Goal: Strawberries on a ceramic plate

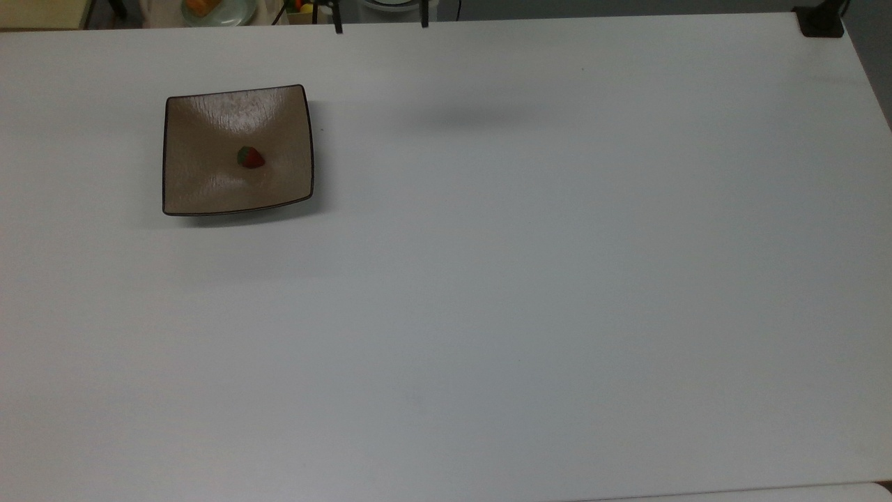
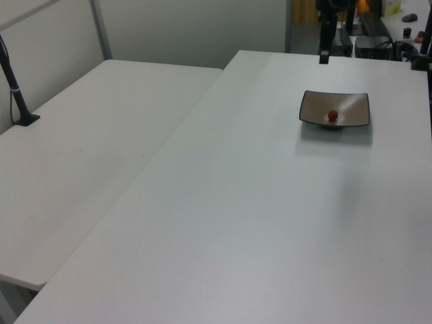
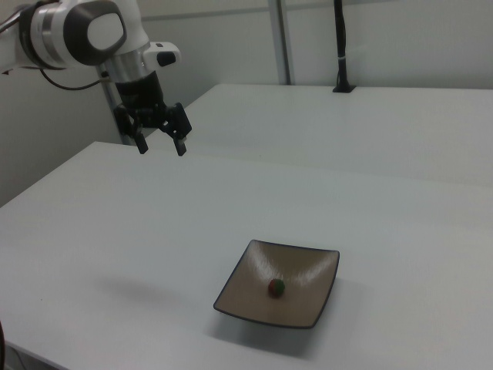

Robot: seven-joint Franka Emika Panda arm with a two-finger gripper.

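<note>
A small red strawberry (image 1: pixel 251 157) with a green cap lies near the middle of the square tan-brown plate (image 1: pixel 202 178) on the white table. The strawberry (image 3: pixel 276 287) and plate (image 3: pixel 310 297) are also in the right view, and the strawberry (image 2: pixel 332 116) rests on the plate (image 2: pixel 351 108) in the left view. My gripper (image 3: pixel 162 149) hangs open and holds nothing, high above the table and well away from the plate. Its two fingertips poke in at the top view's upper edge (image 1: pixel 381 26), to the right of the plate. In the left view the gripper (image 2: pixel 324 57) is beyond the plate.
A pale green dish with orange food (image 1: pixel 212 8) sits beyond the table's far edge. A black mount (image 1: pixel 821 21) is at the top view's upper right corner. A second white table (image 2: pixel 88 135) with a black pole (image 2: pixel 17 94) adjoins in the left view.
</note>
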